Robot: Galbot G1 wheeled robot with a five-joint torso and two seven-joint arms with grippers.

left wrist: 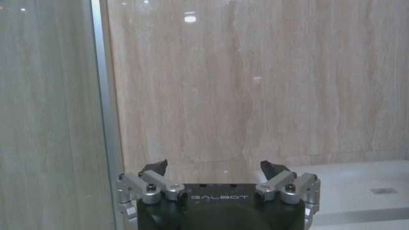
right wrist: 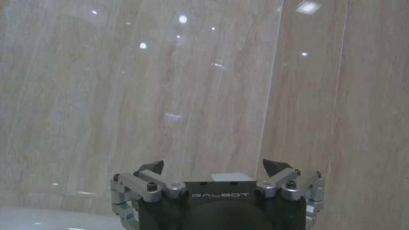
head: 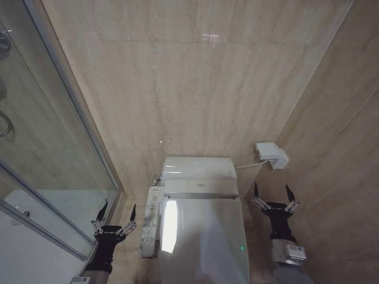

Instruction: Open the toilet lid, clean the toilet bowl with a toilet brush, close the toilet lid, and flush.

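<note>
Glossy white oval toilet lid (head: 204, 242) lies shut.

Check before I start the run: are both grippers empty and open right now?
Left gripper: open, holding nothing.
Right gripper: open, holding nothing.

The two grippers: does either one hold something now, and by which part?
Nothing is held. The left gripper and the right gripper are both open and empty.

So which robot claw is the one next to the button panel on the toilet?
The left gripper, beside the side control panel and near the glass shower wall. The right gripper is across the toilet lid, below the white wall box.
</note>
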